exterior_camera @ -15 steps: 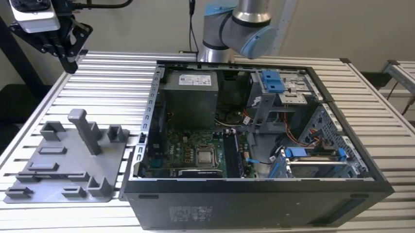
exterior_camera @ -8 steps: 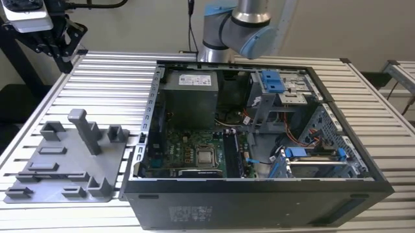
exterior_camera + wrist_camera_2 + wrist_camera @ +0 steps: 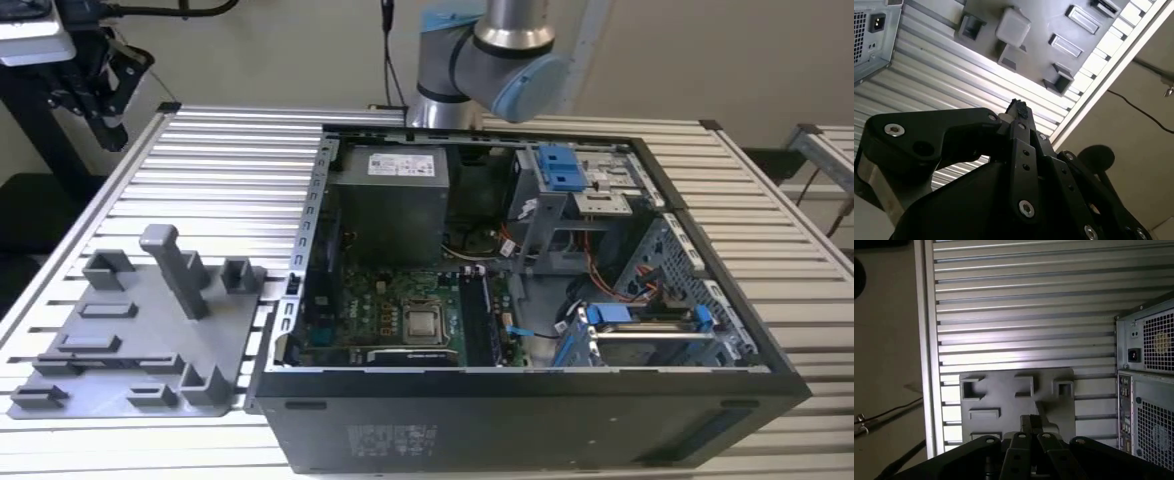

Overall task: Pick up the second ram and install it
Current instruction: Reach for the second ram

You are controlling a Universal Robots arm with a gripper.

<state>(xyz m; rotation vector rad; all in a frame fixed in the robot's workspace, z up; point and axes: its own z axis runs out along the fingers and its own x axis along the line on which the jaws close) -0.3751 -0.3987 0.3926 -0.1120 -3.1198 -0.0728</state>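
My gripper (image 3: pixel 107 122) hangs high over the far corner of the table, at the exterior view's left. Both wrist views show its black fingers pressed together, and I see nothing between them (image 3: pixel 1016 107) (image 3: pixel 1032 421). They point down over the grey fixture tray (image 3: pixel 134 350) (image 3: pixel 1004 400) (image 3: pixel 1044 25), well above it. A thin dark stick shows in the tray's pockets. The second ram is in view there. A long dark strip (image 3: pixel 477 318) stands in the memory slots beside the processor, and I cannot tell what it is.
An open computer case (image 3: pixel 534 375) lies on the slatted aluminium table (image 3: pixel 227 170), its rear panel (image 3: pixel 1146 355) near the tray. A tall post (image 3: pixel 171 262) rises from the tray. The arm's base (image 3: pixel 483 60) stands behind the case. The floor drops off past the table edge (image 3: pixel 924 340).
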